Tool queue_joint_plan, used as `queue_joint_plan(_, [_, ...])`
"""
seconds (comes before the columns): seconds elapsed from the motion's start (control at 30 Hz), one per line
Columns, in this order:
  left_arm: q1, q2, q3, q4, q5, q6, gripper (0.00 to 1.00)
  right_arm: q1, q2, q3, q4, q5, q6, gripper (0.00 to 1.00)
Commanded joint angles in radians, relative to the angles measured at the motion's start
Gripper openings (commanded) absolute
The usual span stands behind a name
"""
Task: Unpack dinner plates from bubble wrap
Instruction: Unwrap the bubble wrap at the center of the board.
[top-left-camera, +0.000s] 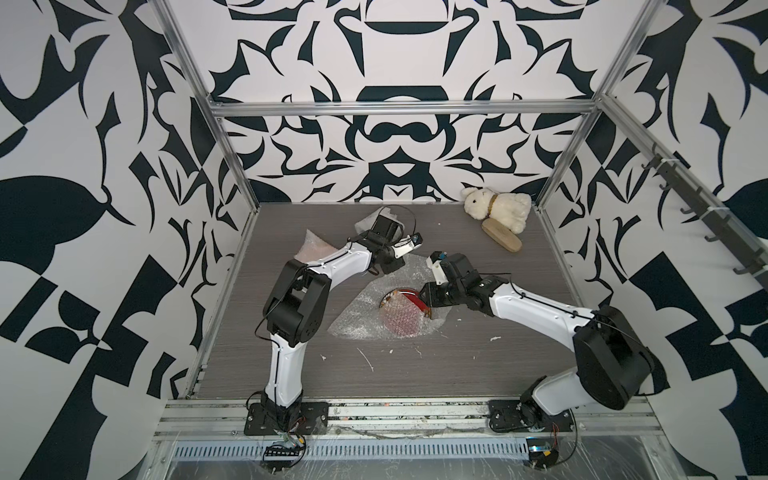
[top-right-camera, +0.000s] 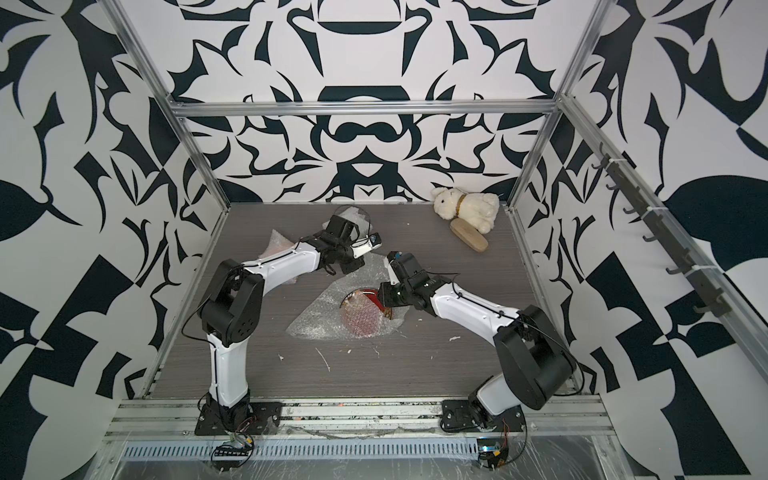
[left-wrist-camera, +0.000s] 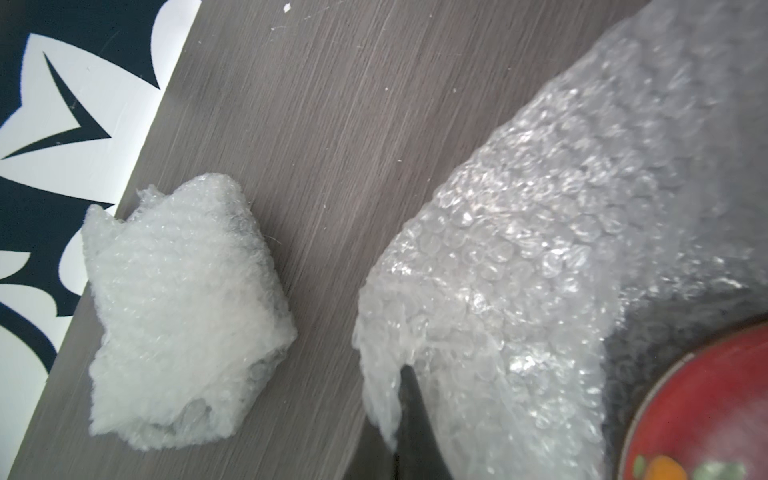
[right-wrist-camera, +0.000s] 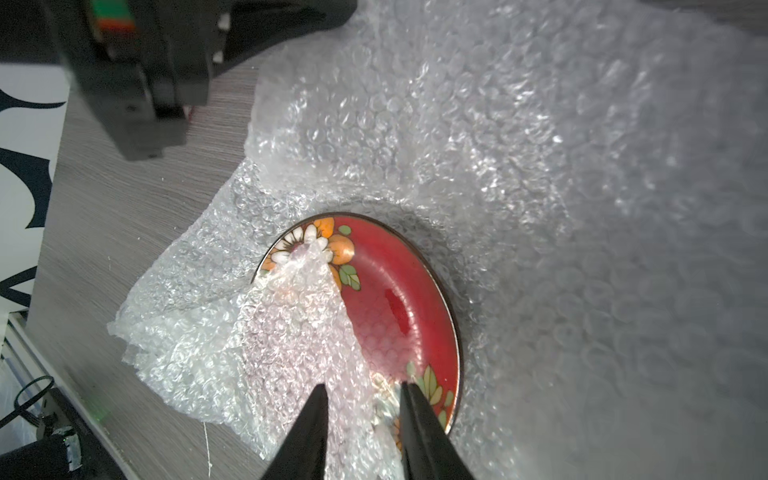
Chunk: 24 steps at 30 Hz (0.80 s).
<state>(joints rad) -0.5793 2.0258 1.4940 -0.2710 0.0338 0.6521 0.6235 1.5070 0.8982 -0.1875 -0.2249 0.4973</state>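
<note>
A glossy dark red dinner plate (top-left-camera: 409, 300) (top-right-camera: 368, 297) (right-wrist-camera: 399, 291) with flowers lies mid-table on an unfolded sheet of bubble wrap (top-left-camera: 357, 311) (right-wrist-camera: 519, 145). A flap of the wrap covers its near half. My right gripper (right-wrist-camera: 362, 388) (top-left-camera: 424, 291) stands open just above that flap at the plate's rim. My left gripper (left-wrist-camera: 401, 374) is shut on a far corner of the same sheet (left-wrist-camera: 540, 228) and holds it raised off the table. The plate's rim (left-wrist-camera: 706, 395) shows in the left wrist view.
A crumpled wad of bubble wrap (top-left-camera: 365, 222) (left-wrist-camera: 178, 311) lies near the back wall. Another wrapped bundle (top-left-camera: 313, 247) with a pinkish tint sits behind the left arm. A white plush rabbit (top-left-camera: 496, 208) and a tan wooden brush (top-left-camera: 500, 241) are at the back right.
</note>
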Motion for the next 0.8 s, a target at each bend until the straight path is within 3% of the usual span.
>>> queue_joint_plan(0.0, [0.013,0.036,0.035,-0.026,0.038,0.003,0.00,0.013,0.018,0.052,0.041,-0.021,-0.021,0.35])
queue_joint_plan(0.77, [0.021,0.044,0.051,-0.046,0.057,0.014,0.00,0.045,0.267,0.213,0.000,-0.047,-0.084,0.41])
